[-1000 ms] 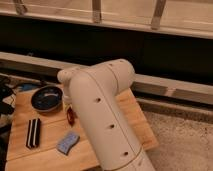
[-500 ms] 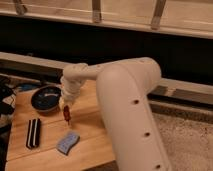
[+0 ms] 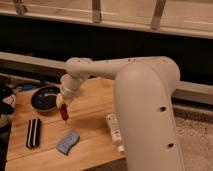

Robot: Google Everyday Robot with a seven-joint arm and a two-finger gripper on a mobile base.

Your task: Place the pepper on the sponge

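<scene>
Item: pepper (image 3: 64,114), small, glossy dark red, standing upright with its top caught in the closed hand (image 3: 64,106) and its tip hanging over the worktop (image 3: 95,100); whether the tip touches the wood cannot be told. The fingers themselves are hard to make out against the pale wrist. Sponge (image 3: 68,143), light blue with wavy edges, lies flat at 6 o'clock from the pepper, apart from it and bare on top. Black block (image 3: 33,133) with a white stripe lies at 8 o'clock from the pepper, near the worktop's left edge. Dark round bowl (image 3: 46,98) sits at 10 o'clock, just beside the hand, its right rim partly covered by the wrist. White elongated object (image 3: 114,129) lies at 4 o'clock, its nature unclear and its right side hidden by the arm (image 3: 145,110), which also covers the worktop's right part. Against half a second ago: the arm's large link stands further right, uncovering the white object and more wood; pepper and hand sit slightly further left; sponge, block and bowl unmoved.
</scene>
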